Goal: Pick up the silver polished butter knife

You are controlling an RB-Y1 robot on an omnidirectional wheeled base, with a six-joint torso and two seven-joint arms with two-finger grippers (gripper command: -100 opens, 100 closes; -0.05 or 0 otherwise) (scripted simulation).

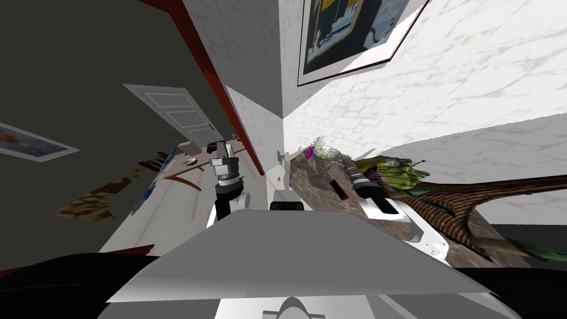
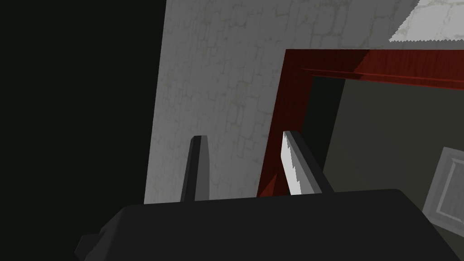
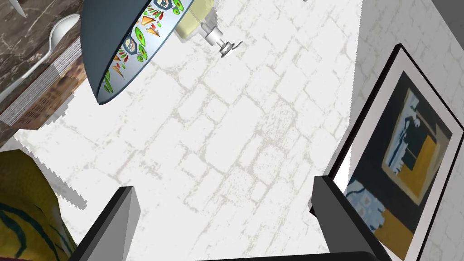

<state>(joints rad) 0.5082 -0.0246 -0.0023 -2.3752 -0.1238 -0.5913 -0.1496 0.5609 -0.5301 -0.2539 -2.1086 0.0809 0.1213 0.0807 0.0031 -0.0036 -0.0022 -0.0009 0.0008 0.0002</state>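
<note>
Marble counter (image 3: 18, 38) | patterned bowl (image 3: 131, 50) near spoon (image 3: 61, 27) | right gripper (image 3: 223, 186) spread

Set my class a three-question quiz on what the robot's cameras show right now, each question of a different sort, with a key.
1. True or false: the right gripper has its fingers shut on the spoon.
2. The bowl bears: A no decoration; B colourful painted patterns; C black stripes.
3. Fill the gap: on the white wall hangs a framed ____.
Key: 1 false, the fingers stand open, apart from the spoon; 2 B; 3 picture.
</note>
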